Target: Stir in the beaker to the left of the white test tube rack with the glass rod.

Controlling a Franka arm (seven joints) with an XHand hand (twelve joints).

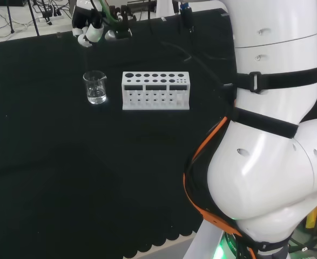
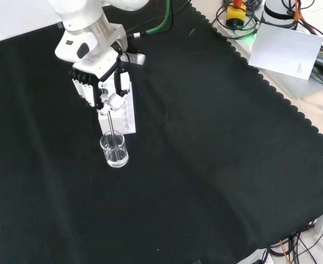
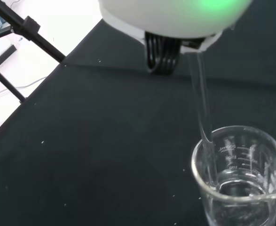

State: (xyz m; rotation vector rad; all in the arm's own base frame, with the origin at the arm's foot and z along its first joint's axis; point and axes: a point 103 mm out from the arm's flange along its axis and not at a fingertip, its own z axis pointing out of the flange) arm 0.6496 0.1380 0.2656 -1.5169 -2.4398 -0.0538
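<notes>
Rod [image 2: 113,131] pinched in curled fingers of hand [image 2: 102,83], hanging near upright, long axis running down from hand into beaker [image 2: 114,150] directly below. Lower tip inside rim, close against near wall in wrist view, above or just at shallow clear liquid; cannot tell which. Beaker just left of white rack [image 1: 155,90] in head view. Probably about to stir.

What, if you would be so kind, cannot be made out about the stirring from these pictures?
- Head view: the glass rod is too thin and clear to trace near the beaker.
- Front view: the hand covers most of the white test tube rack.
- Wrist view: the glass rod blurs behind the beaker's wall, so its tip's depth in the liquid is unclear.
</notes>
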